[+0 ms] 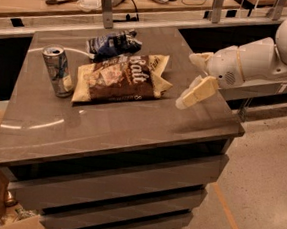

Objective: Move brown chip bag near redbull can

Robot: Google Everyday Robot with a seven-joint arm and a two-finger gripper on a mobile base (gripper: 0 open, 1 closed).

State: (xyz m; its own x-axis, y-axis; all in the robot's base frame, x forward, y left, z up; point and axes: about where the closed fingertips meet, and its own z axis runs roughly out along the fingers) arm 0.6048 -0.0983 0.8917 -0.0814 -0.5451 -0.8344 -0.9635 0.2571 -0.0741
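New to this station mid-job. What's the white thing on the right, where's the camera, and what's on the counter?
A single camera looks down at the grey counter. The white thing is the robot's one arm. It ends in a two-finger gripper, open and holding nothing, above the counter's right edge. The brown chip bag lies flat mid-counter, and the redbull can stands upright close on its left. A dark-blue snack bag lies behind them.
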